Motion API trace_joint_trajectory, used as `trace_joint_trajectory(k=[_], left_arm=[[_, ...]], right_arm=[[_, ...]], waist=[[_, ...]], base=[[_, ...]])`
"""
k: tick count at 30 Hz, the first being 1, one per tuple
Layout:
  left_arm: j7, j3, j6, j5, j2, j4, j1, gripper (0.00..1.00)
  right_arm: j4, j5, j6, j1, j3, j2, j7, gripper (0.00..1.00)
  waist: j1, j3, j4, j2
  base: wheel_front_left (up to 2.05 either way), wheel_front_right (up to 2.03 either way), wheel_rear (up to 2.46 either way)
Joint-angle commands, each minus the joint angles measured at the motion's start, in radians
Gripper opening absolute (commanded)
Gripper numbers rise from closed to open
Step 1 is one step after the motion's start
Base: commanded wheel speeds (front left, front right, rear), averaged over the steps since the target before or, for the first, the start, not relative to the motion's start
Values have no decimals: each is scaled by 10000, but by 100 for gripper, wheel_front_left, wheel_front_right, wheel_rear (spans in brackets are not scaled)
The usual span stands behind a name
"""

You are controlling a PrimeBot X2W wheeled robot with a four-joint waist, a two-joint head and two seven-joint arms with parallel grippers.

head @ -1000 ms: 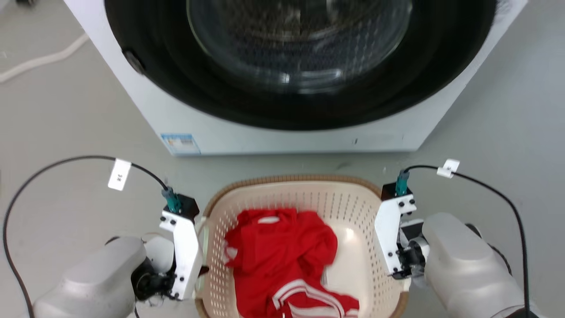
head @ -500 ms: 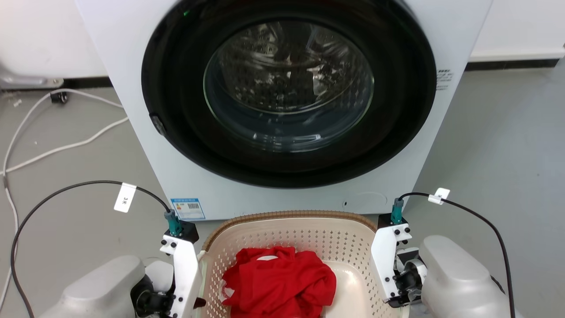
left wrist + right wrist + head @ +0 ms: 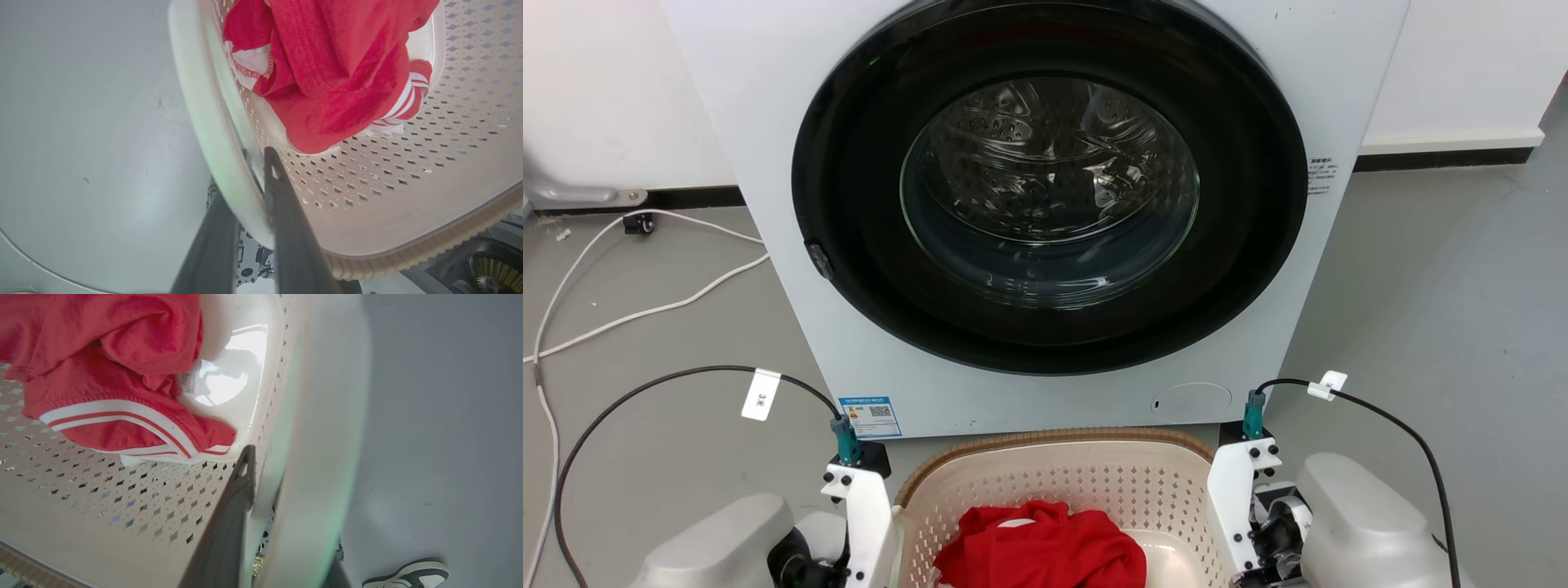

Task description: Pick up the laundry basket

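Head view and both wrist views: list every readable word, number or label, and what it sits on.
"3米": white tag on the black cable at left.
Blue sticker with QR code on the washer front: too small to read.
Dark print at the washer's right edge: too small to read.
Care tag on the red garment in the laundry basket: blurred, unreadable.

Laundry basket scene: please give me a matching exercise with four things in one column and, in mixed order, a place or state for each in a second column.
Things
1. laundry basket
2. red garment
3. washing machine door
4. shoe

Places or states
A. at the lower right corner of the right wrist view
B. shut, with round glass
C. lying inside the laundry basket
D. side handles gripped by the left pincer and the right pincer

Pairs: 1-D, 2-C, 3-B, 4-A
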Motion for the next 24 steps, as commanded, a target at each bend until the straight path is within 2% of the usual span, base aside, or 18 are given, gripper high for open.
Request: trace_joint_trajectory(k=[1,24], left_arm=[[148,-47,4,115,94,111,120,0],[531,-52,4,-121,132,237,-27,0]], right_arm=[[18,46,5,14,76,-166,5,0],[381,615,13,-368,550,-171,-91,0]], waist=[[1,-19,-2,0],[1,-29,33,0]], base=[[0,0,0],[0,0,0]])
